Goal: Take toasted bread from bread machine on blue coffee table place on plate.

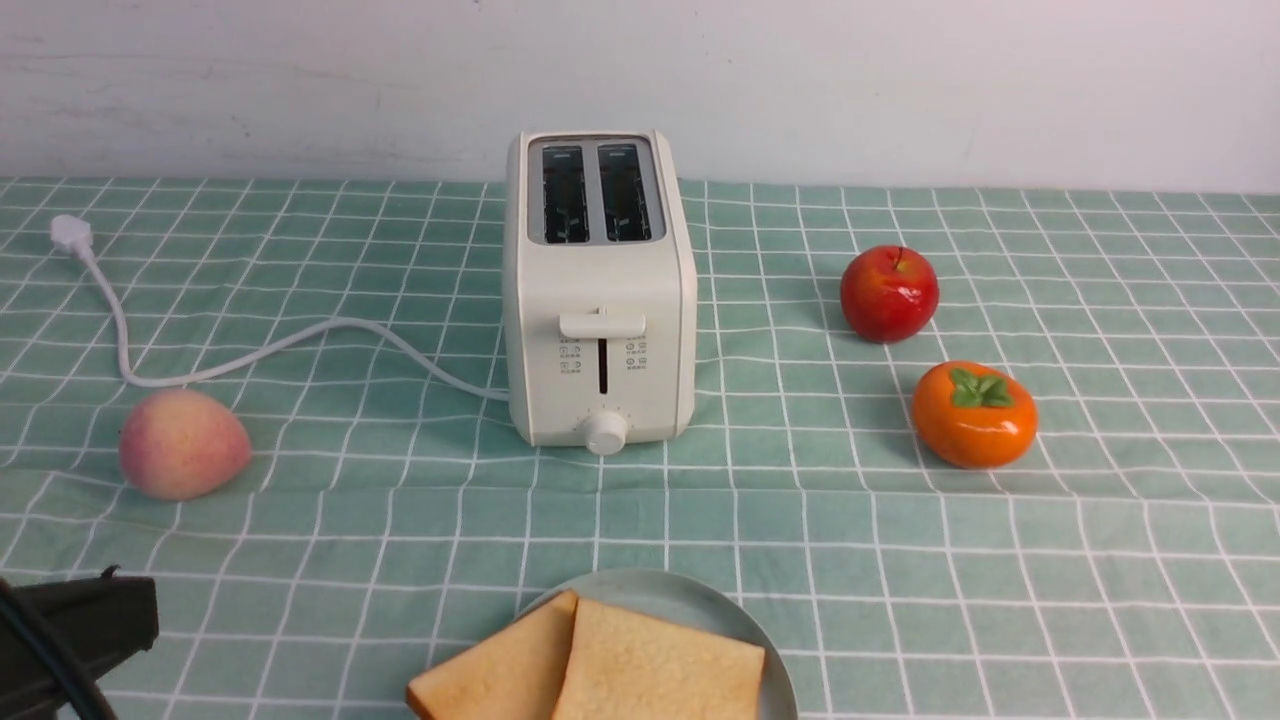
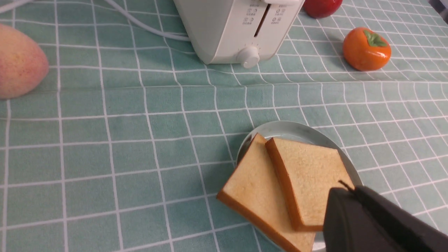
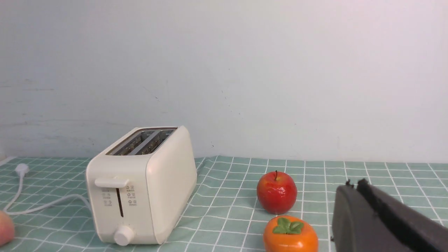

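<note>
The bread machine point(image 1: 600, 300) stands mid-table on the blue coffee table point(image 1: 900, 560), and both its slots are empty. Two slices of toasted bread point(image 1: 660, 670) point(image 1: 500, 670) lie overlapping on the plate point(image 1: 680, 595) at the front edge. My left gripper point(image 1: 100, 620) is raised at the front left. In the left wrist view it point(image 2: 344, 190) is shut and empty, beside the plate point(image 2: 290, 129) and the toast point(image 2: 308, 175). My right gripper point(image 3: 353, 185) is shut and empty, off to the right of the toaster point(image 3: 147, 182), and it is out of the front view.
A peach point(image 1: 183, 443) lies at the left. A red apple point(image 1: 888, 293) and an orange persimmon point(image 1: 973, 415) sit to the right of the toaster. The white cord point(image 1: 300, 340) runs left to its plug point(image 1: 70, 233). A white wall stands behind the table.
</note>
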Action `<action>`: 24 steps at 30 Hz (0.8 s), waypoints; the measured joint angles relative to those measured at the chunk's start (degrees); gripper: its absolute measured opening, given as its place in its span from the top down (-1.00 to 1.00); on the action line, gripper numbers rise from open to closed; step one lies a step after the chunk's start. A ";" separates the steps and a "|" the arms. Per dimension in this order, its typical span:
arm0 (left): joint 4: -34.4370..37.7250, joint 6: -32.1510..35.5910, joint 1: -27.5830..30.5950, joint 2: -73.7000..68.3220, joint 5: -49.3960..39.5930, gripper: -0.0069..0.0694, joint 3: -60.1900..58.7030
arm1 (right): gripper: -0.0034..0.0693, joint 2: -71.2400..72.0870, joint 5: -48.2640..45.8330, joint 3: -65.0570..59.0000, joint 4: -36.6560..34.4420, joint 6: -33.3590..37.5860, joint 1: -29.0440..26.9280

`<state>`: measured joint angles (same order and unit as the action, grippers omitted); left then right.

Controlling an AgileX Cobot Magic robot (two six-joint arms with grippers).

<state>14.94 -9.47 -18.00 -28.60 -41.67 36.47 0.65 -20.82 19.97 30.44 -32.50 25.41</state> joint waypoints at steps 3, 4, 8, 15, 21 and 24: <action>-0.86 0.00 0.00 1.08 0.55 0.86 -0.81 | 0.90 0.00 1.95 -0.14 3.56 -2.95 0.00; -1.65 0.00 0.00 2.96 1.02 0.86 -2.00 | 0.90 0.05 2.76 -0.14 6.34 -3.75 0.00; -2.81 0.00 0.00 11.41 4.37 0.86 -6.33 | 0.88 0.05 3.36 -0.14 12.65 -4.35 0.00; -2.97 0.00 0.00 22.09 9.28 0.86 -13.07 | 0.87 0.05 3.62 -0.14 20.88 -4.46 0.00; -2.97 0.00 0.00 23.23 8.25 0.86 -15.77 | 0.85 0.05 4.09 -0.14 23.69 -4.46 0.00; -3.66 0.05 0.00 23.23 6.01 0.85 -16.29 | 0.84 0.05 4.39 -0.14 24.39 -4.50 0.00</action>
<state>11.28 -9.42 -18.00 -5.37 -35.66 20.18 0.70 -16.43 19.84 54.83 -37.00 25.41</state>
